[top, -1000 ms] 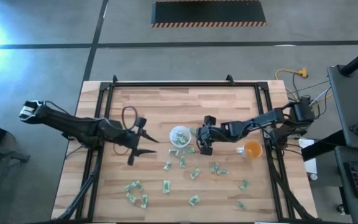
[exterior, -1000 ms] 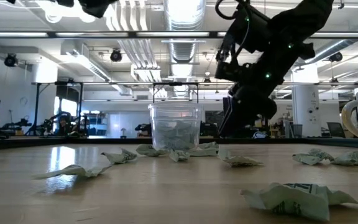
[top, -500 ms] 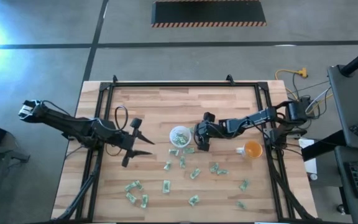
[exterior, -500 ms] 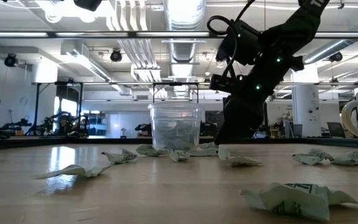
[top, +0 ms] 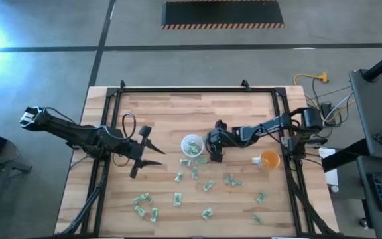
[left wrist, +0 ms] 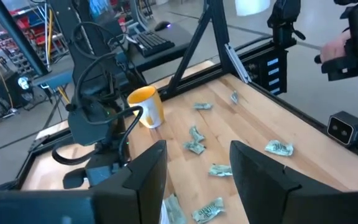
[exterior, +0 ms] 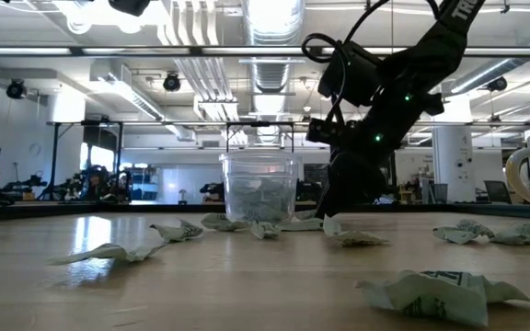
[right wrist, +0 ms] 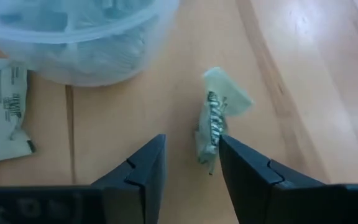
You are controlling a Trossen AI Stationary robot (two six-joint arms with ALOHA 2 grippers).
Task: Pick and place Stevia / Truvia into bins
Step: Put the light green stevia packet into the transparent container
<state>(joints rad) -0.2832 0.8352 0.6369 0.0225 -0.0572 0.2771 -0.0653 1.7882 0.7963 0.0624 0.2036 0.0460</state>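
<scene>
The right gripper (right wrist: 188, 165) is held low, jaws apart, with a crumpled packet (right wrist: 216, 118) just ahead between the fingertips, beside the translucent cup (right wrist: 73, 43). The packet could be nudged away or pinched only at an edge. Contact cannot be judged. The left gripper (top: 152, 156), jaws apart, waits well off.

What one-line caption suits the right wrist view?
Right gripper open, low over a crumpled packet beside the cup.
</scene>
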